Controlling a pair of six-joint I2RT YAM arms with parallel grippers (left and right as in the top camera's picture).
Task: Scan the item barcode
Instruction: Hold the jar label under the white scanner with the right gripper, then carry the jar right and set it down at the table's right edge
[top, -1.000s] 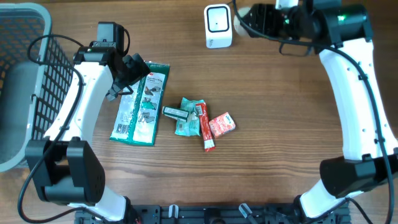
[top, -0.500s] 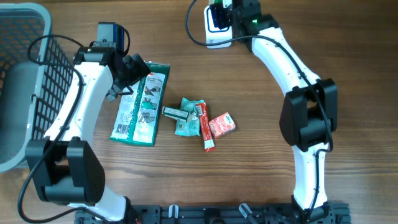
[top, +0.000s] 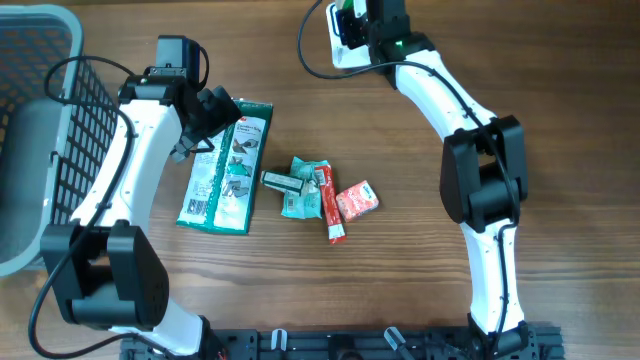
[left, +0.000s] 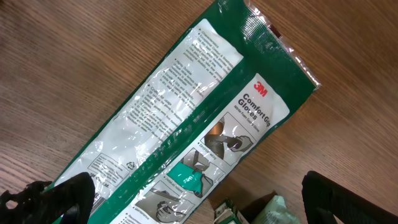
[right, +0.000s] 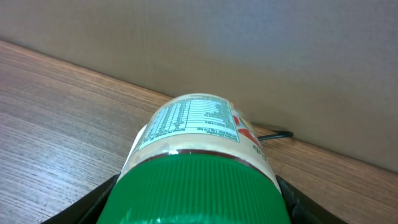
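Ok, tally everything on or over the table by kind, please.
Glove pack: 1
Small packets: 4
Green-lidded jar: 1
Scanner: 1
Basket: 1
Total: 8

Overhead, my right gripper (top: 372, 28) and wrist cover part of the scanner (top: 342, 60); the jar (right: 196, 168) I grip cannot be made out there; in the right wrist view its lid runs off the bottom edge; its print is too small to read; my left fingertips (left: 59, 196) are blurred and cropped; the glove pack (left: 186, 130) is cut off at the bottom edge; the basket (top: 60, 18) runs off the left edge.
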